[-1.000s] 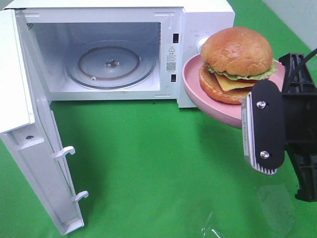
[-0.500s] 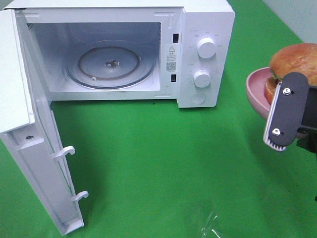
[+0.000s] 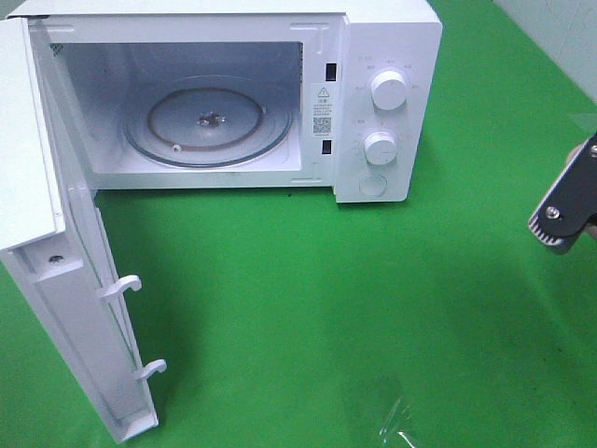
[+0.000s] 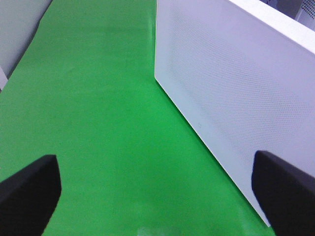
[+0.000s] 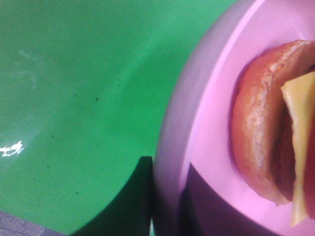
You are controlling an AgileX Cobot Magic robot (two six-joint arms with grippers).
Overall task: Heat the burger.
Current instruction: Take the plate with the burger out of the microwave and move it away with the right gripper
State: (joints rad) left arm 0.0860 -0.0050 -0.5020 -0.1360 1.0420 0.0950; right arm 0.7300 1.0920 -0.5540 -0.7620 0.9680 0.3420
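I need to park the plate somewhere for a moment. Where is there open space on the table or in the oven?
The green cloth in front of the microwave lies bare between the open door and the right gripper. The glass turntable inside is bare too. It is tight near the door, and a clear plastic scrap lies at the cloth's near edge.

Black right gripper (image 3: 565, 201) plate, silver screw, ribbed grey edge
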